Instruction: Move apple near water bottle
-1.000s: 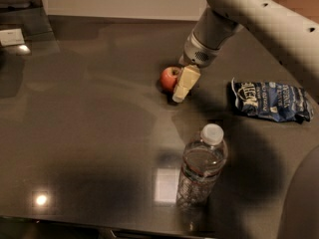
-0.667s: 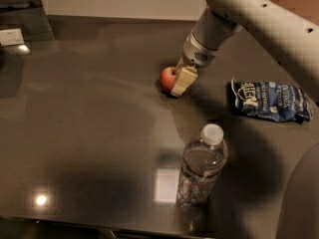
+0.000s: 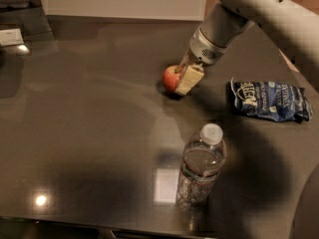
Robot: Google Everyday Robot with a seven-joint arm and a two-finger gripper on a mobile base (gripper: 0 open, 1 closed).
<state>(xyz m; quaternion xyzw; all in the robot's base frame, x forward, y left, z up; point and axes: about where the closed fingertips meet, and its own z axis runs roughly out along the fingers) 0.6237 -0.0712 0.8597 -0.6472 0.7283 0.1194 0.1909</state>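
The small red apple [image 3: 170, 77] lies on the dark table [image 3: 89, 133], a little right of its middle. My gripper [image 3: 185, 81] comes down from the upper right on the white arm and is right at the apple, covering its right side. The clear water bottle [image 3: 200, 169] with a white cap stands upright near the front edge, well in front of the apple and slightly to its right, apart from it.
A blue snack bag [image 3: 271, 101] with white lettering lies flat to the right of the apple. A white object [image 3: 11, 36] sits at the far left back corner. The arm's white shoulder fills the upper right.
My gripper has shifted slightly at the apple's right side. The apple has shifted slightly right; the bottle and the bag stay where they were.
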